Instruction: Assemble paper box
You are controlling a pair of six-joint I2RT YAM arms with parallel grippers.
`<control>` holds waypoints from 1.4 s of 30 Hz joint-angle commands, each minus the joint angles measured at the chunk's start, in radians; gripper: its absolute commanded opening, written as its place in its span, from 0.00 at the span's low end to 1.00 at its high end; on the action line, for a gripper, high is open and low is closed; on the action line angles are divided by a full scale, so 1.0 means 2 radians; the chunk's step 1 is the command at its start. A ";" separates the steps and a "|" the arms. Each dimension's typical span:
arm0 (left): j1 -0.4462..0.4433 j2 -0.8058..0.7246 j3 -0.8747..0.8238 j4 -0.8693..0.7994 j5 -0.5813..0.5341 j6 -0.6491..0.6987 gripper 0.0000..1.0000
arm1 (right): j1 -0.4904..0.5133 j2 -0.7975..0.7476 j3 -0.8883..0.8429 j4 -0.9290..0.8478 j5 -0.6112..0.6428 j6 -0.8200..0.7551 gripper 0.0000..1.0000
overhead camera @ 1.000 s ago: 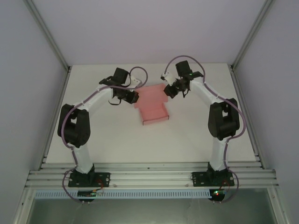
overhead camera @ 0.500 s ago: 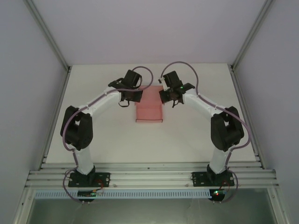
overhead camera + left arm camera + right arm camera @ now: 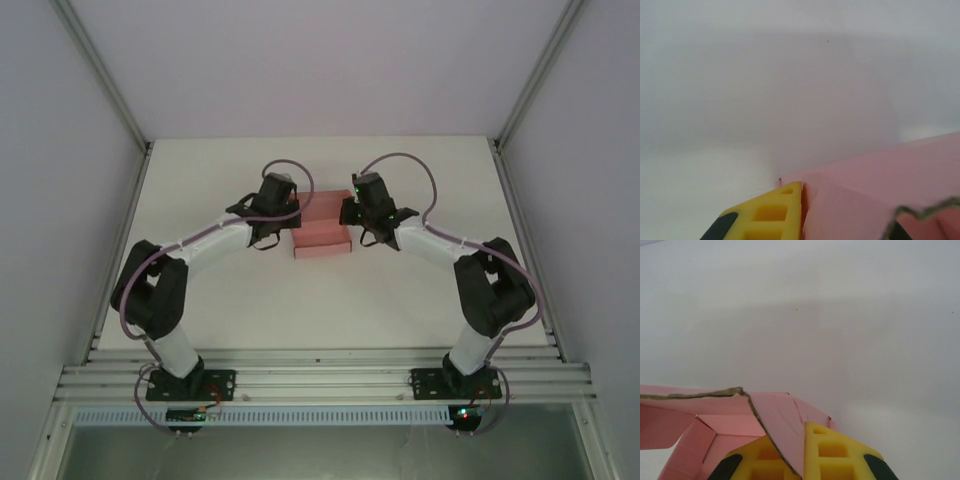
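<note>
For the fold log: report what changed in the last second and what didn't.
The left hand and right hand closed in toward each other, turning the paper box from askew to nearly straight. Both stayed gripping its sides.

top: overhead, far | wrists: close, low, facing outward | shared: paper box (image 3: 322,235)

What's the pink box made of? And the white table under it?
The paper box looks like thin matte card: sharp folds, and a brownish raw cut edge in the right wrist view. The table is smooth, matte white; laminate or painted, hard to tell.
</note>
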 commanded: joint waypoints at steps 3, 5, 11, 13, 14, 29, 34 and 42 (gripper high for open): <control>0.004 -0.032 -0.016 0.071 0.008 -0.019 0.11 | 0.016 -0.020 -0.023 0.032 0.039 0.013 0.00; 0.003 -0.041 -0.026 0.086 0.010 -0.014 0.13 | 0.019 -0.023 -0.026 0.041 0.039 0.012 0.00; 0.001 -0.055 -0.054 0.139 0.015 -0.001 0.18 | 0.022 -0.021 -0.032 0.078 0.058 0.018 0.00; 0.002 -0.051 -0.054 0.142 0.016 -0.007 0.18 | 0.024 -0.018 -0.036 0.095 0.061 0.029 0.00; 0.002 -0.050 -0.055 0.143 0.019 -0.009 0.18 | 0.027 -0.017 -0.035 0.094 0.073 0.038 0.00; 0.002 -0.021 -0.094 0.213 0.043 -0.070 0.17 | 0.082 0.022 -0.050 0.149 0.153 0.071 0.00; -0.001 -0.021 -0.110 0.231 0.058 -0.073 0.17 | 0.089 0.016 -0.062 0.153 0.161 0.067 0.00; -0.011 -0.046 -0.191 0.300 0.078 -0.039 0.24 | 0.099 0.007 -0.116 0.206 0.181 0.061 0.00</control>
